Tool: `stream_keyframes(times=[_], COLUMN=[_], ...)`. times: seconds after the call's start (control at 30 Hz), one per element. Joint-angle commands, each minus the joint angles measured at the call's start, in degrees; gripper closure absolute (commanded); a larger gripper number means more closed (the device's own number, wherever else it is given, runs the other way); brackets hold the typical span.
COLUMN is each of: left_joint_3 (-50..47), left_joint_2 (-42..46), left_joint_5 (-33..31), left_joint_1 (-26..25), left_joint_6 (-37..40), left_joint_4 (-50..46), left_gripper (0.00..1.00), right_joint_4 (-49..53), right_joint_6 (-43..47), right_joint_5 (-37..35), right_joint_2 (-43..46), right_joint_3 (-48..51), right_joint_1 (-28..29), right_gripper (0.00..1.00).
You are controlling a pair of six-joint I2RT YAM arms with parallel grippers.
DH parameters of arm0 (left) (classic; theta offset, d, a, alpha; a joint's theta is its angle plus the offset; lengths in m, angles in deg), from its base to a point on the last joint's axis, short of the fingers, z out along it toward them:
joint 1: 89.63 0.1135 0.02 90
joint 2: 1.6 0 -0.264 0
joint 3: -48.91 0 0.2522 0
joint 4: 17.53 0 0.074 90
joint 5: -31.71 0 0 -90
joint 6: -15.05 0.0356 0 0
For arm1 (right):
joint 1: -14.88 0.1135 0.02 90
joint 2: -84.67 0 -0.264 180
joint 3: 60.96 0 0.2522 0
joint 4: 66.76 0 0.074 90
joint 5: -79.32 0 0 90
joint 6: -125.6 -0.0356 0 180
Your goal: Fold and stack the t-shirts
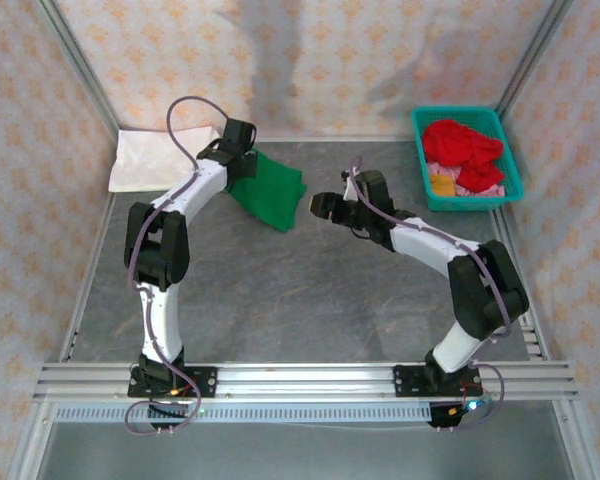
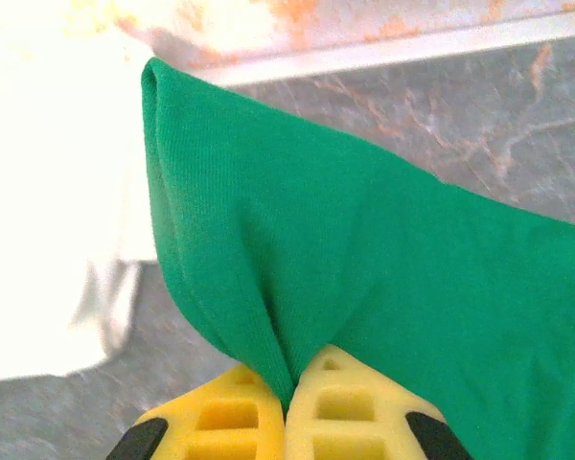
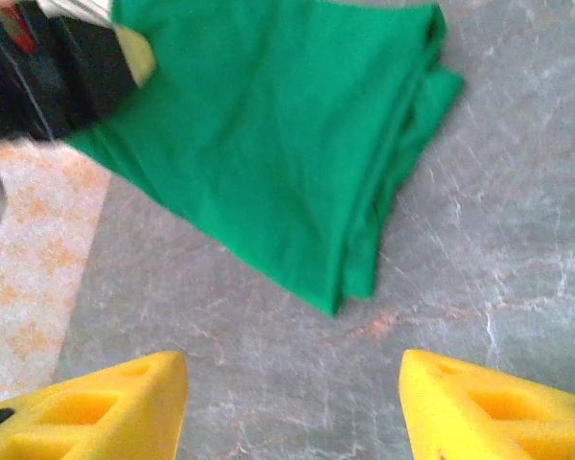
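I saw the green t-shirt as matt, fine-knit cloth and the white t-shirt as soft cloth. The table looked smooth and marbled grey. The basket looked like slightly glossy plastic, the front rail like brushed metal, and the yellow fingers like matt plastic.

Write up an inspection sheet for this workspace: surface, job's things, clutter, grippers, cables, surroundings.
Surface: grey marbled table top, bare in the middle.
Job's things: green t-shirt folded, at far centre-left; white t-shirt flat in the far left corner; red t-shirt heaped on pink and yellow cloth in the teal basket, far right.
Clutter: nothing seen.
Grippers: left gripper shut on an edge of the green t-shirt; right gripper open over bare table, apart from the shirt.
Cables: purple cable loops along each arm, none on the cloth.
Surroundings: patterned walls; aluminium rail at the near edge.
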Motion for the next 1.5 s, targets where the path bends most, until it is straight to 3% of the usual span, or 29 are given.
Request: stream_keyframes(times=[0.0,0.33,0.67,1.47], left_joint_3=[6.60,22.84,47.67,50.18], left_joint_2=[-3.18,-7.83,-21.23,-24.61], left_joint_5=[-4.88,4.11,12.08,19.62], left_joint_1=[2.50,11.82,15.01,27.73], left_joint_6=[7.94,10.15,11.46,3.61], left_joint_4=[-5.55,-7.11,-13.72,-7.42], left_gripper=[1.00,1.00,1.00,1.00], right_joint_4=[-2.99,-3.69,-3.95,2.27], right_joint_6=[0.70,-1.32,-3.12,-2.53], right_joint_5=[2.15,2.99,3.61,2.77], right_joint_2=[-1.52,-4.24,-5.98,-6.47], right_joint_3=[1.99,2.84,2.56,-0.10], right_joint_1=[-0.27,-0.25,-0.26,-0.27], right_gripper=[0.36,0.31,0.32,0.32])
